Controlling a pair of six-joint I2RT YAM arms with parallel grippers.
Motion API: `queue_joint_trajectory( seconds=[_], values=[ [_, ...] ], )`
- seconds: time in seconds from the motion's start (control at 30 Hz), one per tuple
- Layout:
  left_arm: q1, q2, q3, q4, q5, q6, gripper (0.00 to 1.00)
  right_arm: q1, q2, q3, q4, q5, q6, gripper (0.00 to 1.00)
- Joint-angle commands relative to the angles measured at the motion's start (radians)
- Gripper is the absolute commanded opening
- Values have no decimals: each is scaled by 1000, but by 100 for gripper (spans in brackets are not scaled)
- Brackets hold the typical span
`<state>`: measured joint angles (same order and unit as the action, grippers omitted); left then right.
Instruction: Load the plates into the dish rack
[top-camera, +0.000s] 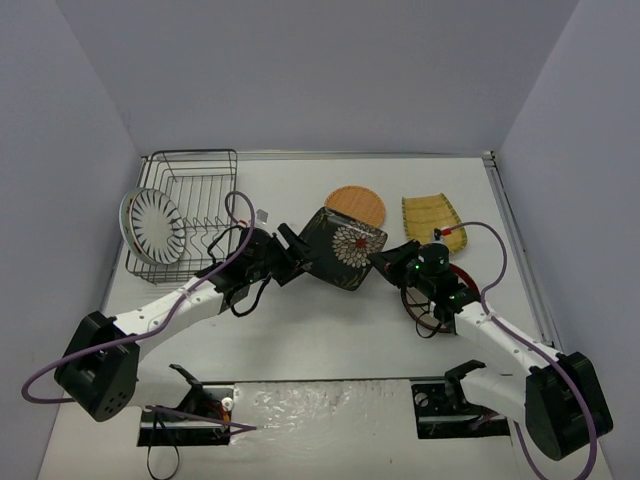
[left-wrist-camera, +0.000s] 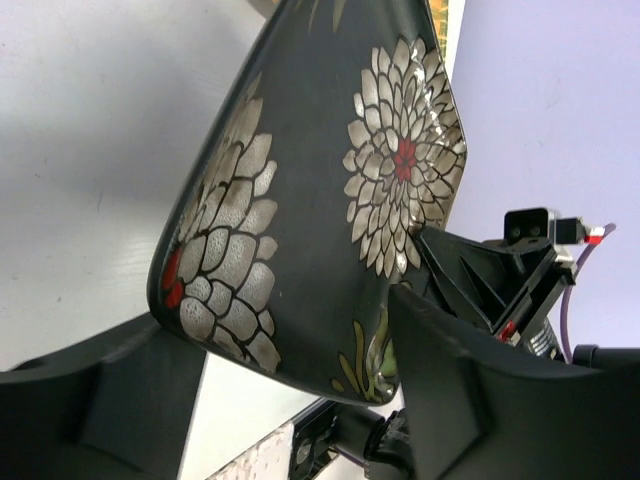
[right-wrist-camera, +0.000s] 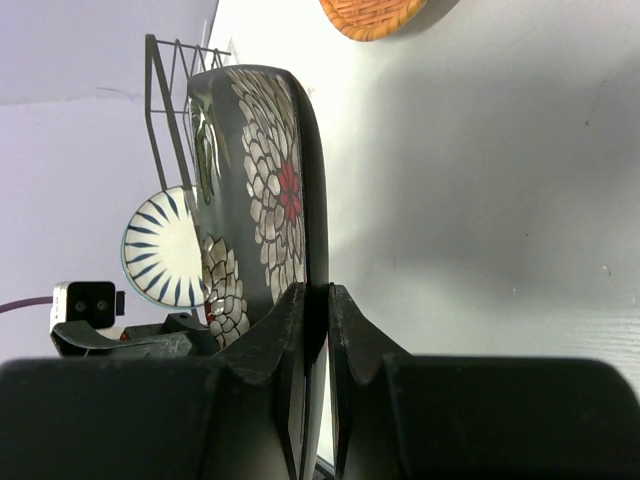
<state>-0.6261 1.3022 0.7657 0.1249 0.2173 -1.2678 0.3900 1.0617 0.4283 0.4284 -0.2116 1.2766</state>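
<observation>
**Two grippers on one plate, and a slip is possible**

One dark square plate (top-camera: 345, 248) is hanging in the air above the table (top-camera: 300, 340), between the arms and well apart from the dish rack (top-camera: 190, 165) on the left. The right gripper (right-wrist-camera: 315, 295) is pinching its thin rim with the jaws closed tight. The left gripper (left-wrist-camera: 290, 330) is partly open and closing, with its fingers straddling the opposite corner; whether the pads are touching cannot be told.

The plate is looking glazed and glossy, with silver-white petals, small red centres and rounded corners. Such a smooth surface is probably giving little friction. If the right jaws release before the left ones are holding firmly, the plate may slide out and fall.

The rack is thin black wire and is carrying a white striped plate (top-camera: 158, 222). An orange round plate (top-camera: 356, 205) with a woven look and a yellow-green oblong plate (top-camera: 432, 220) are lying further back.
</observation>
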Motion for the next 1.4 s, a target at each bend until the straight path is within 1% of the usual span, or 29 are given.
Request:
queue_joint_trajectory(
  seconds=[0.0,0.23,0.3,0.57,0.67,0.73,0.83,0.87,0.9,0.93,1.0,1.03,1.17,1.23,1.37],
  values=[
    [-14,4,82,96,-41,-28,60,22,-83,12,261,50,107,0],
    [-34,26,85,126,-56,-44,59,35,-97,2,295,72,142,0],
    [-37,24,81,139,-70,-49,55,39,-102,0,299,76,147,0],
    [-43,1,68,187,-118,-48,24,52,-123,-25,315,84,178,0],
    [-47,-14,59,212,-140,-42,8,57,-127,-30,311,79,179,0],
    [-46,-25,58,222,-150,-27,0,58,-132,-33,300,76,179,0],
    [-46,-37,60,236,-162,-13,0,58,-145,-39,271,70,173,1],
    [-47,-43,61,243,-169,-5,0,58,-152,-39,249,68,166,4],
    [-47,-50,62,248,-176,2,0,58,-159,-38,228,67,157,9],
    [-47,-57,65,250,-184,10,0,58,-165,-37,209,67,143,18],
    [-46,-68,80,236,-196,37,0,58,-179,-33,163,71,126,42],
    [-46,-73,91,225,-201,52,0,58,-185,-27,134,72,111,52],
    [-44,-93,145,172,-225,129,0,56,-204,19,2,89,37,79],
    [-40,-106,168,131,-246,178,0,55,-206,50,-61,97,-11,82],
    [-20,-137,292,-14,-301,320,0,48,-186,114,-202,101,-113,91]
  ],
)
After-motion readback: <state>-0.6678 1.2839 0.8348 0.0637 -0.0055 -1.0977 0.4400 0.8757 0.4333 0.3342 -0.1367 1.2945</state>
